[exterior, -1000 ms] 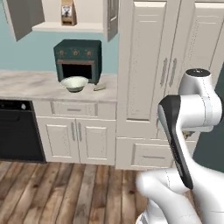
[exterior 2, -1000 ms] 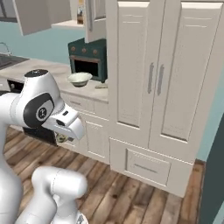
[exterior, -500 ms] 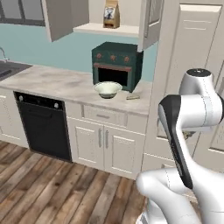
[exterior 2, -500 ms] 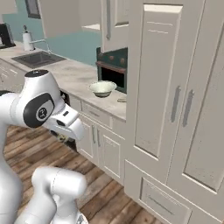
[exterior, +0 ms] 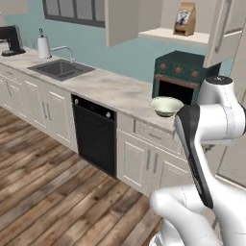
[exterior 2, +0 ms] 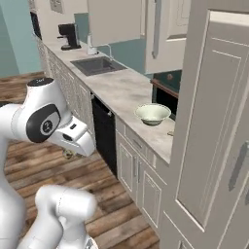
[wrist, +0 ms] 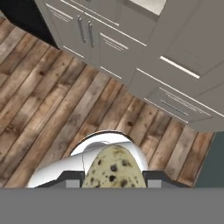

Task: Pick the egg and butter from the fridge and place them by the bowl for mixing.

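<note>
The bowl [exterior: 166, 106] sits near the front edge of the pale marbled counter [exterior: 110, 89], just in front of the dark green toaster oven [exterior: 184, 77] that stands against the teal wall; it is wide, shallow, cream-white with a faint green cast, smooth and unmarked; in the right base view the bowl [exterior 2: 152, 114] lies close to the counter's end, where the tall cream pantry cupboard [exterior 2: 214, 141] rises and hides part of the oven. Further along the counter a sink [exterior: 60, 69] is set into the top, with a tap behind it, a paper-towel roll [exterior: 43, 47] beside that and a black coffee machine [exterior: 10, 41] at the far end; a black dishwasher [exterior: 93, 134] is set under the counter between the sink and the bowl, with cream panelled doors either side. Above the oven an upper cabinet stands open, a brown bag [exterior: 184, 19] on its shelf. The egg [wrist: 113, 169] is pale yellowish with dark speckles; it sits at the bottom of the hand view, pinched between the dark fingertips [wrist: 156, 177] of the gripper [wrist: 114, 178], above the wooden floor [wrist: 48, 100] and well apart from the bowl; the gripper [exterior 2: 69, 154] hangs low beside the arm in the right base view.
</note>
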